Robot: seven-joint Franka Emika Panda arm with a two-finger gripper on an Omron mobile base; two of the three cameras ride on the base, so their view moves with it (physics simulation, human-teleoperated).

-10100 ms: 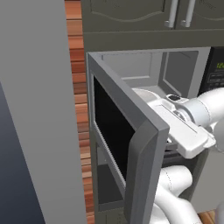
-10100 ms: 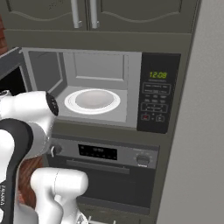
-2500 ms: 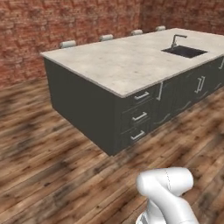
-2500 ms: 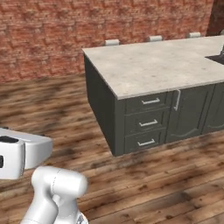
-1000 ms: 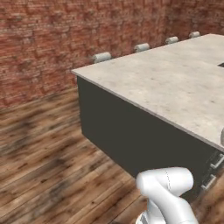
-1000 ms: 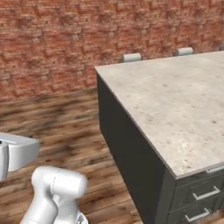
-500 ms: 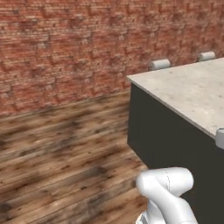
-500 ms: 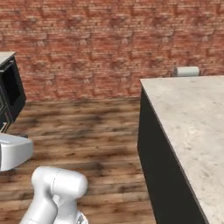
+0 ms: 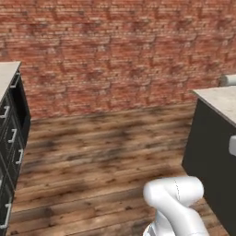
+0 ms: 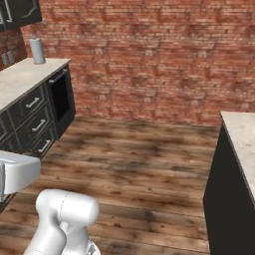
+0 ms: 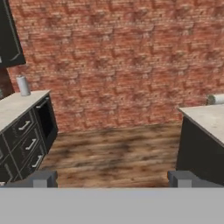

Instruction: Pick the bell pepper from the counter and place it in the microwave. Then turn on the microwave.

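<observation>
Since half a second ago the base has swung on, sliding the island [image 9: 216, 99] to the right edge. Nearest, the gripper [image 11: 112, 178] is spread wide and empty. Farther left lies the counter [image 10: 22, 79]. No pepper appears anywhere here; likely light, glossy, slippery, best clasped across its middle.

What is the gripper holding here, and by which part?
Nothing: the gripper is open, its two dark fingertips wide apart with only wooden floor beyond them.
</observation>
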